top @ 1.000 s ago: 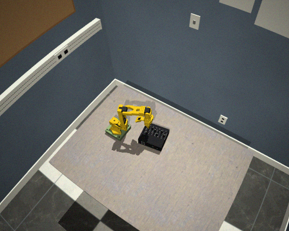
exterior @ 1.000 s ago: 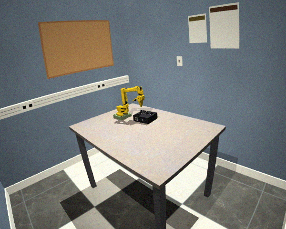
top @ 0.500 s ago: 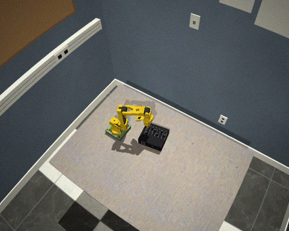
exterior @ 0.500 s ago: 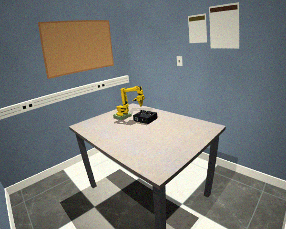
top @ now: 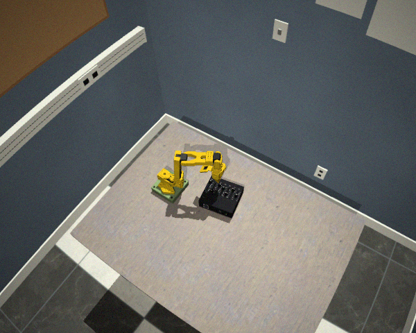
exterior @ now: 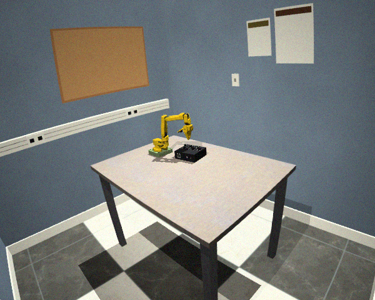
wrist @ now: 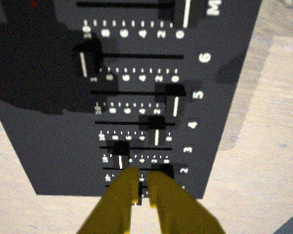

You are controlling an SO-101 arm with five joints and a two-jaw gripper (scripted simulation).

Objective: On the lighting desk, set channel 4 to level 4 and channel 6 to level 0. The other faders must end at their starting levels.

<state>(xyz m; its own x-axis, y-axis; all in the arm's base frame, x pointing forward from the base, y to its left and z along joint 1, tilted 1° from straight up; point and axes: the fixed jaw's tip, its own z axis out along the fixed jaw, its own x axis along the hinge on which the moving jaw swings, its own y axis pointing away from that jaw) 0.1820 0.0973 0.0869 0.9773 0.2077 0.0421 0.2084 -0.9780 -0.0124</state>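
Note:
The black lighting desk [top: 225, 202] [exterior: 194, 155] [wrist: 49, 141] sits on the table beside the yellow arm's base. In the wrist view its channels run from 2 at the bottom up to 6 and M. The channel 6 fader cap [wrist: 87, 59] stands near the 10 end of its scale. The channel 4 cap [wrist: 154, 129] stands near the low end of its scale. The channel 5 cap [wrist: 172, 97] and channel 2 cap [wrist: 164, 170] are also low, and the channel 3 cap [wrist: 119, 152] is higher. My gripper [wrist: 143, 184] [top: 215, 180] [exterior: 188, 137] is shut and empty, hanging above the desk's channel 1–2 end.
The arm's green base plate [top: 172, 195] [exterior: 155, 152] is left of the desk. The master fader cap [wrist: 181, 11] sits near 0 at the top of the wrist view. The table's back edge runs close behind the desk.

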